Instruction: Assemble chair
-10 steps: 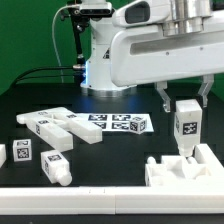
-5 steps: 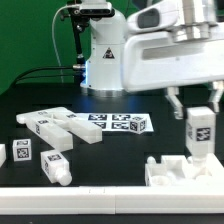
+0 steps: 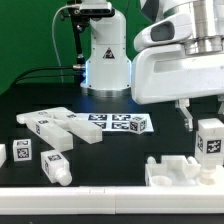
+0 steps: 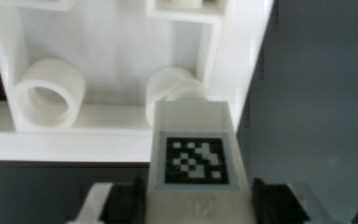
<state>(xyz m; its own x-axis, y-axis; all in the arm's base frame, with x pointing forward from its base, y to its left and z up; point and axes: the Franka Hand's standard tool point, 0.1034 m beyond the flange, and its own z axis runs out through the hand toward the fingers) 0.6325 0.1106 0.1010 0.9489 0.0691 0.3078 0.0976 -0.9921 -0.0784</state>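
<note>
The bench is black, with a green backdrop behind it and a pale white strip along its front edge. The robot arm is glossy white. The block is white and carries a square tag of black-and-white checks. The loose pieces are white with the same kind of tag. The slotted seat piece is white. The marker board is white with black-and-white tags.

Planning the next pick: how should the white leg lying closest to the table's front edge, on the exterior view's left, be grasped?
Probably come straight down and pinch the leg across its two long flat sides, near mid-length. It lies flat on the table, so the top is open. The claw now holds another tagged piece.
</note>
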